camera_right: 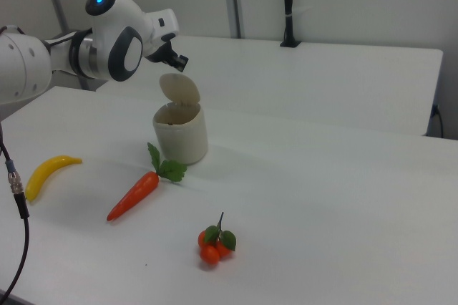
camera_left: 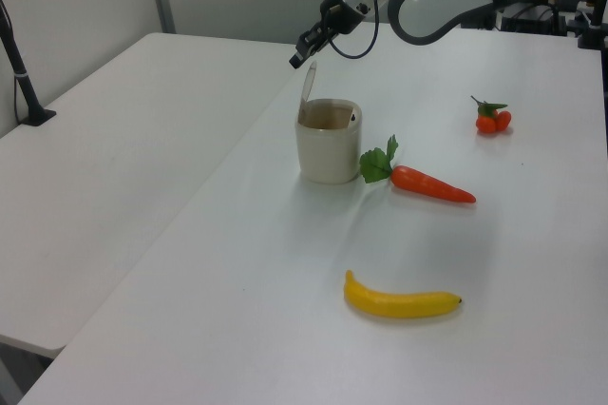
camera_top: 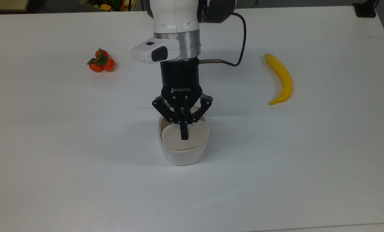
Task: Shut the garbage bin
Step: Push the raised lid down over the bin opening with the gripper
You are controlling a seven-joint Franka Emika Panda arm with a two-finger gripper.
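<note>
- The garbage bin (camera_top: 182,151) stands near the middle of the white table (camera_top: 324,154), a white tub with its beige lid (camera_top: 185,138) raised upright on the hinge.
- In the left view the lid (camera_left: 308,89) rises from the tub's left rim, and the bin (camera_left: 329,144) is open, with its inside showing.
- In the right view the lid (camera_right: 179,89) stands above the bin (camera_right: 181,135) as a rounded disc, tilted slightly back.
- The gripper (camera_top: 184,135) hangs above the bin, with its two fingers pressed together into one black tip.
- In the top view that tip lies over the face of the lid.
- In the left view the gripper (camera_left: 296,59) sits just above the lid's top edge and to the left view's left of it; I cannot tell whether they touch.
- In the right view the gripper (camera_right: 181,62) is just above the lid's upper edge.
- A carrot (camera_left: 432,183) lies beside the bin, with its green leaves (camera_left: 378,163) against the tub's wall.
- A banana (camera_top: 280,79) lies well apart, toward the top view's right.
- A cluster of small tomatoes (camera_top: 101,61) lies well apart, toward the top view's left.
- The table's near half in the top view is bare, and the bin stands far from every table edge.
- A second white table (camera_left: 114,139) adjoins on the left view's left.
</note>
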